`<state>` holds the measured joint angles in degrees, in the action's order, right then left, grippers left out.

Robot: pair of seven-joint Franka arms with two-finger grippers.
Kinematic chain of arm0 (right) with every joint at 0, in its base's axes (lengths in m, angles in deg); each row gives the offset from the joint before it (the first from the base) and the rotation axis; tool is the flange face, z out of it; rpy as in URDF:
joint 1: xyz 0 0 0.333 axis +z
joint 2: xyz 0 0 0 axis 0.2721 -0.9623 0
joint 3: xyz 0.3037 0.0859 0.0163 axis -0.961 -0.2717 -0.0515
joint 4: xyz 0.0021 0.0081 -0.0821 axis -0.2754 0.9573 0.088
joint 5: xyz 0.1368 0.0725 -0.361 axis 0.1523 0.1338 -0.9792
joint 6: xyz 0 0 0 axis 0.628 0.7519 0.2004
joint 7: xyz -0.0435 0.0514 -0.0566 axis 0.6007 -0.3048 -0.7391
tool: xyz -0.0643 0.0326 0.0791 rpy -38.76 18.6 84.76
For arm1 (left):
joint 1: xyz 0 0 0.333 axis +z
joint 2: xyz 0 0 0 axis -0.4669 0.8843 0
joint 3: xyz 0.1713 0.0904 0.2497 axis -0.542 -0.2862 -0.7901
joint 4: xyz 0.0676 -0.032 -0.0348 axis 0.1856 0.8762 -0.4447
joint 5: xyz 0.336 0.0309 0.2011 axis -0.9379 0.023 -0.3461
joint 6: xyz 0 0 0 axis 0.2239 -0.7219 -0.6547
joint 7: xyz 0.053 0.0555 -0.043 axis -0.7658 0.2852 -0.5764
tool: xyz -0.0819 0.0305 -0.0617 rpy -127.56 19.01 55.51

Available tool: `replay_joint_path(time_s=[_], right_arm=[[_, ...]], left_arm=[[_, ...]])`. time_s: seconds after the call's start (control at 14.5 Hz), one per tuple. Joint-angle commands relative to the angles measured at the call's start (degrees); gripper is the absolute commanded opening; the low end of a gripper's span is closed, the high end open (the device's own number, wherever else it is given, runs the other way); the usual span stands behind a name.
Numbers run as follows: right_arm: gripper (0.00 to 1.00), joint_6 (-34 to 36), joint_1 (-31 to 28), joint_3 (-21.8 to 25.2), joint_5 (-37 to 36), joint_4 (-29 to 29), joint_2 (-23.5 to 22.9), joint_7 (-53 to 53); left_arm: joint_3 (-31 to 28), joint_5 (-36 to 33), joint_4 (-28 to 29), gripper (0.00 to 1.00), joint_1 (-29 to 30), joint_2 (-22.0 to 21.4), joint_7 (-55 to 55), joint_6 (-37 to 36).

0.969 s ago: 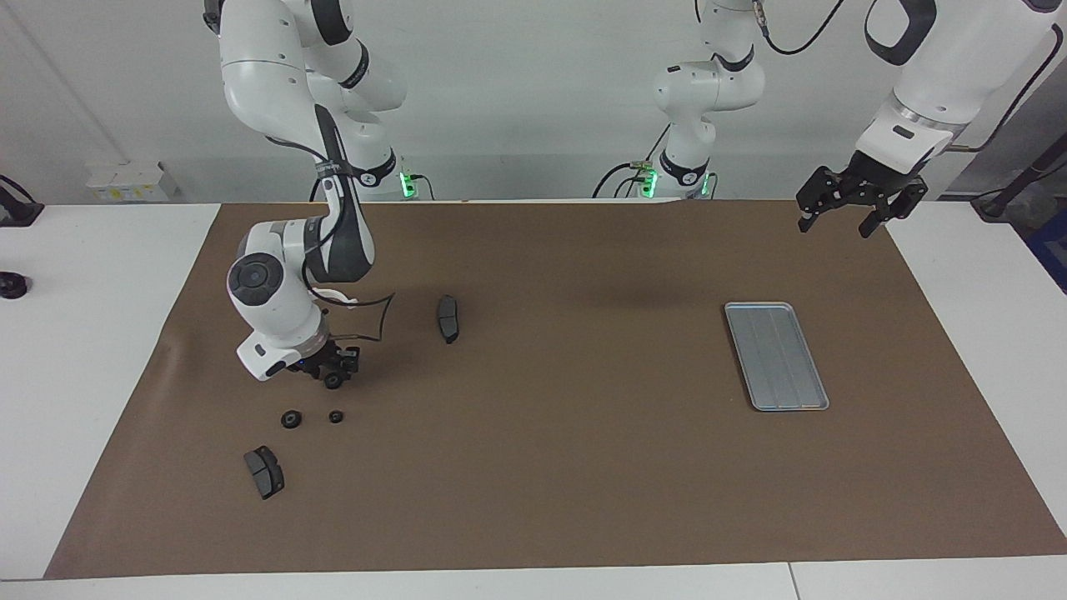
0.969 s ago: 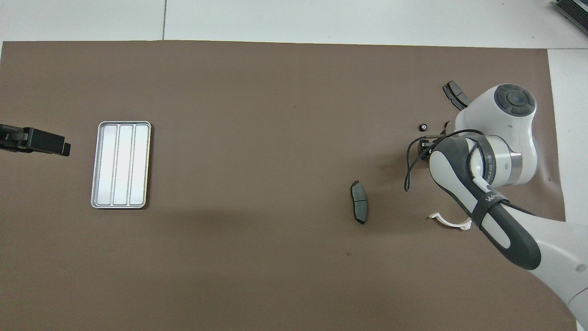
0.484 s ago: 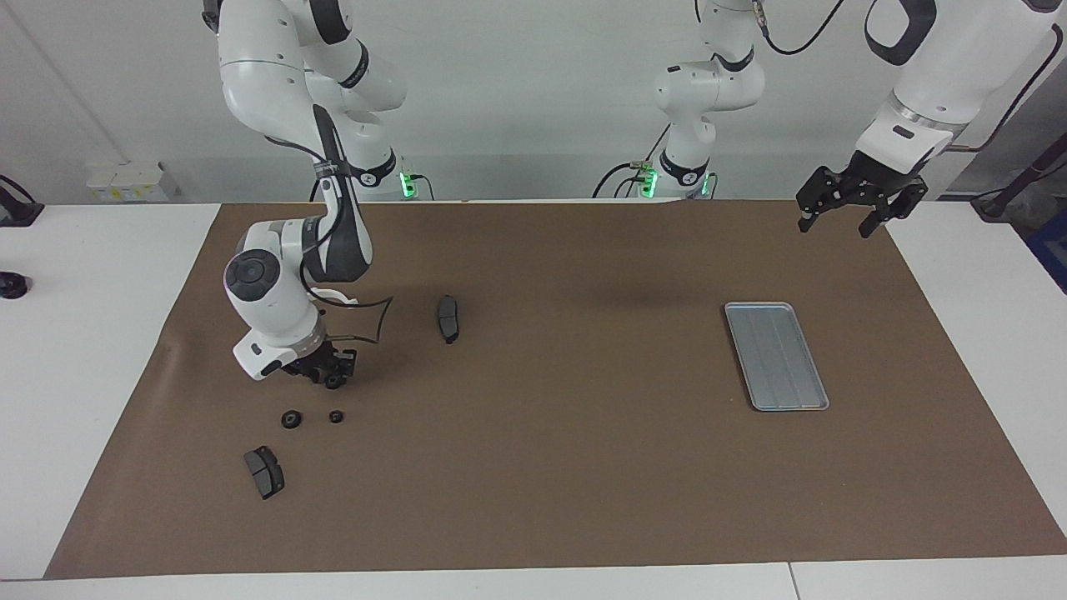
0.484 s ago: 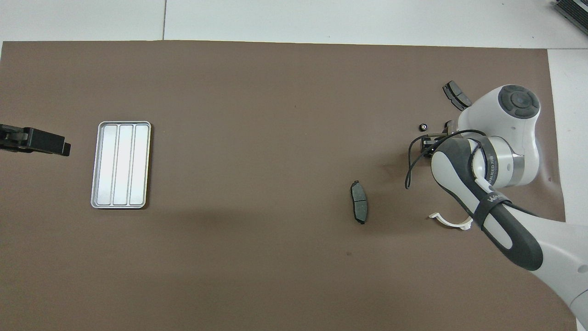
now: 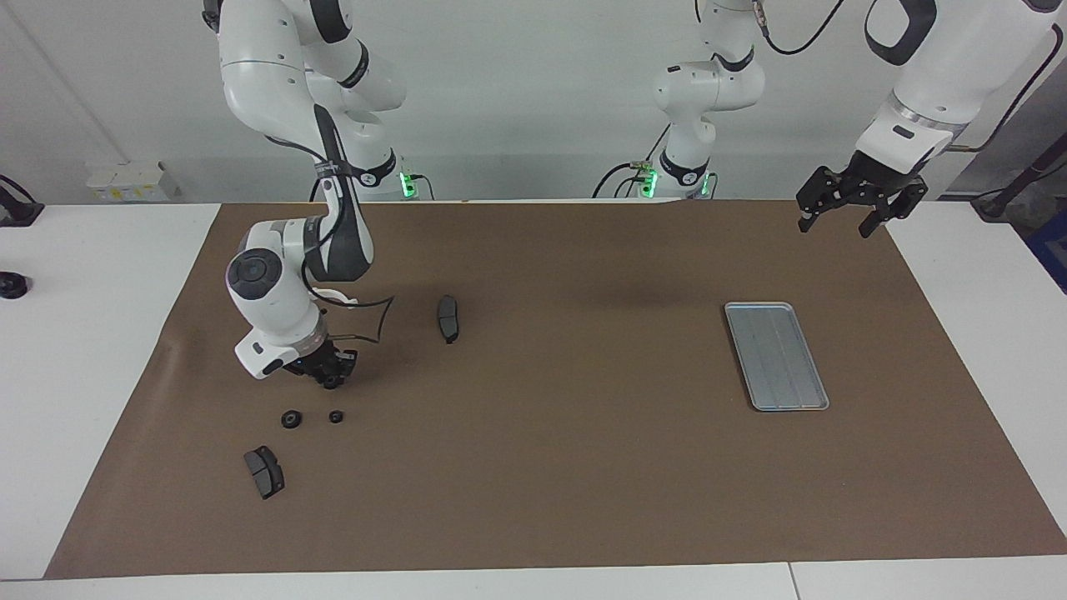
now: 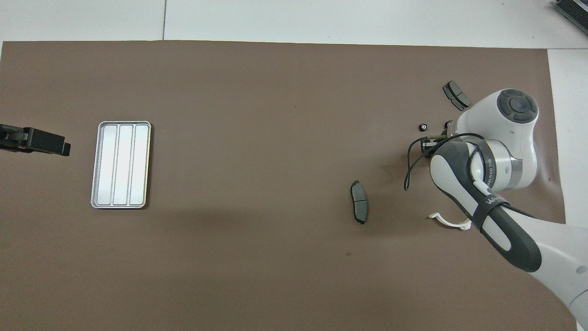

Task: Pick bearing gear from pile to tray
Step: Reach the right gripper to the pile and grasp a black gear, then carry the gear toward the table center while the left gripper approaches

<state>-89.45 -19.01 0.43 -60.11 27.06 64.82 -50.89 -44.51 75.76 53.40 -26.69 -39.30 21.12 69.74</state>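
The right gripper (image 5: 332, 379) sits low at the left of the facing view, its fingers closed around one small black ring (image 5: 333, 382) — just above the two rings (image 5: 313, 417) left on the brown mat (image 5: 533, 467). The left gripper (image 5: 836, 223) waits at the upper right, fingers spread wide and holding nothing. The tray (image 5: 775, 355) (silver, ridged) lies right of centre, well apart from the rings.

Little could be read; a strap (image 6: 488, 205) wrapped round the right arm's dark forearm carried pale lettering beginning "WA", the remainder too small to tell; a band (image 6: 490, 169) near that arm's wrist bore more lettering, not legible; nothing else carried readable text.
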Motion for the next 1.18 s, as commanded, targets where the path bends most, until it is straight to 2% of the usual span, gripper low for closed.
replay_joint_path(time_s=[0.0, 0.21, 0.42, 0.55, 0.83, 1.11], right_arm=[[0.08, -0.8, 0.1, -0.5, -0.5, 0.6, 1.7, 0.5], [0.08, 0.6, 3.3, -0.9, -0.4, -2.4, 3.6, 0.6], [0.08, 2.2, 9.2, -0.9, 0.4, -4.3, 6.0, 0.3], [0.08, 1.8, 14.4, -0.9, 0.4, -5.7, 6.5, -3.9], [0.08, -0.8, 23.0, -1.0, 0.3, -7.1, 6.1, -7.5], [0.08, -7.8, 29.1, -1.1, 2.4, -7.1, 4.6, -7.8]], left_arm=[[0.4, 0.4, 1.9, 1.0, 0.7, -1.8, -0.4, -0.2], [0.4, 0.4, 1.9, 1.0, 0.7, -1.8, -0.4, -0.2], [0.4, 0.4, 1.9, 1.0, 0.7, -1.8, -0.4, -0.2], [0.4, 0.4, 1.9, 1.0, 0.7, -1.8, -0.4, -0.2], [0.4, 0.4, 1.9, 1.0, 0.7, -1.8, -0.4, -0.2], [0.4, 0.4, 1.9, 1.0, 0.7, -1.8, -0.5, 0.4]])
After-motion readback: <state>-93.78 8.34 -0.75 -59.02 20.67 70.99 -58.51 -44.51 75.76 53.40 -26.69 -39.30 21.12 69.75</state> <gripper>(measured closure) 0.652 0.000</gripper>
